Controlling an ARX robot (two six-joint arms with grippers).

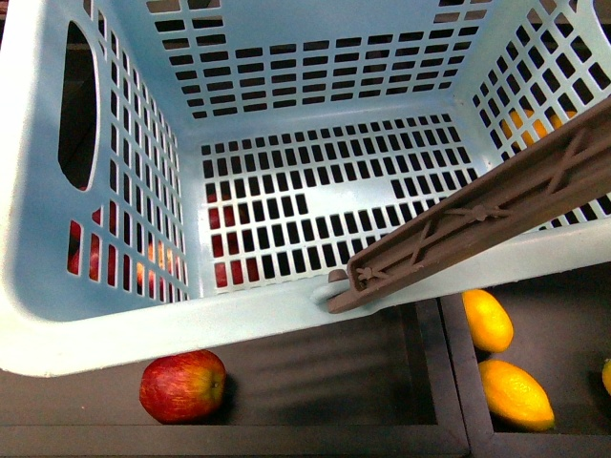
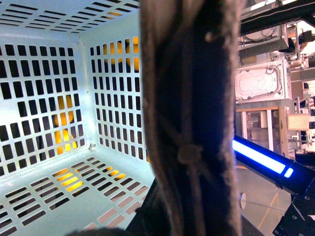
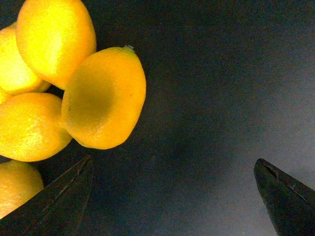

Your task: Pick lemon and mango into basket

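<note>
Front view, 7 o'clock: a red-and-yellow fruit (image 1: 181,385) sits in a dark tray (image 1: 315,382), just under the near rim of the basket (image 1: 57,286). Likely the mango, can't confirm. Judged heavier and softer than a lemon and easy to bruise, so take it across the widest part with a gentle squeeze. More red shows through the basket slots at 9 o'clock, too hidden to name.

The basket fills the centre and top: aqua, slotted, nothing inside. Looks like light, stiff plastic. Its brown handle (image 1: 477,219) lies down across the 3 o'clock side. In the left wrist view the same handle is blurred, right against the camera. It hides the left tool, so I can't tell if it is open, closed or holding the handle.

More lemons (image 1: 525,122) show through the 2 o'clock wall.

At 4 to 5 o'clock the lemon (image 1: 487,320) lies in the next tray compartment, outside the basket, with a second lemon (image 1: 516,393) just beside it.

Right wrist view: the right tool (image 3: 174,167) is spread wide and empty, its fingers (image 3: 59,196) over bare dark tray floor. A cluster of lemons is packed together and touching. The outermost lemon (image 3: 103,98) sits off to one finger's side, not between the fingers.

The lemon is probably light and firm with a waxy rind. Being oval, it may roll or squirt out if pinched at the tapered ends. Close across the short middle. Neighbours crowd one side, so the outermost lemon looks easiest.
</note>
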